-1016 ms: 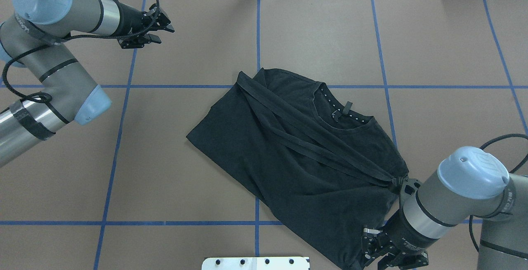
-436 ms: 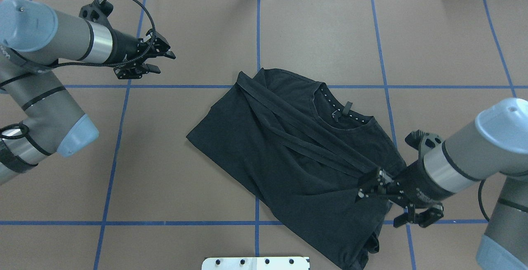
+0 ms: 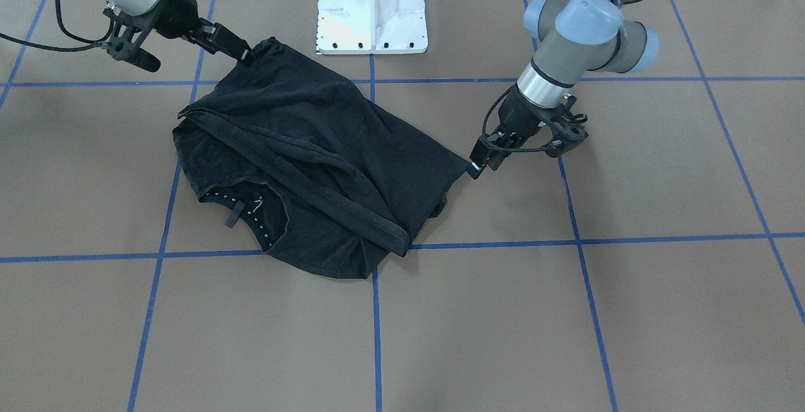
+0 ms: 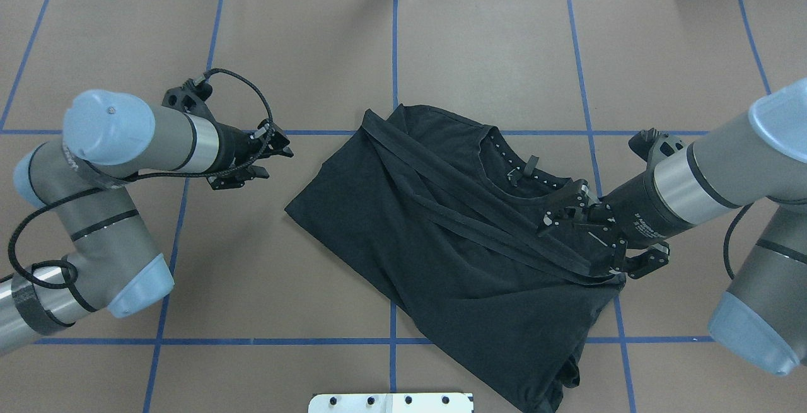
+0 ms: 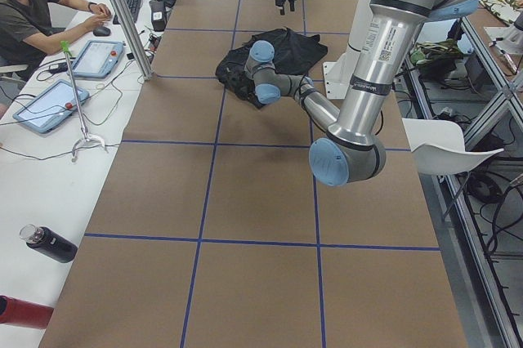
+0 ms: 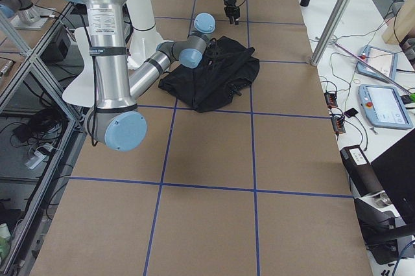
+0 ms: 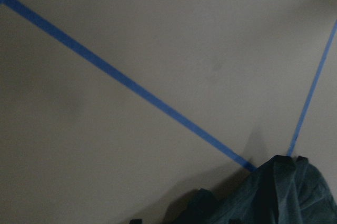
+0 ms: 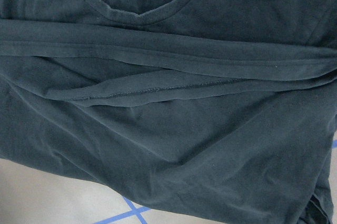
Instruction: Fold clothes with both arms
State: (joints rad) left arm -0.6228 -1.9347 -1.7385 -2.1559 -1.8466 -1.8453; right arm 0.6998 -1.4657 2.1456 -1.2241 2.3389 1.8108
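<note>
Cloth first: one black T-shirt (image 4: 441, 243) lay rumpled mid-table (image 4: 252, 274), its long axis running diagonally between two arms. The left end effector (image 4: 279, 164) hovered partly open just beside its corner. The right end effector (image 4: 583, 243), nearer and spread, hung over the shoulder, well above it.

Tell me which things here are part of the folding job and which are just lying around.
Job: T-shirt, left end effector, right end effector.
Lying about: base plate, bottle, tablets.
</note>
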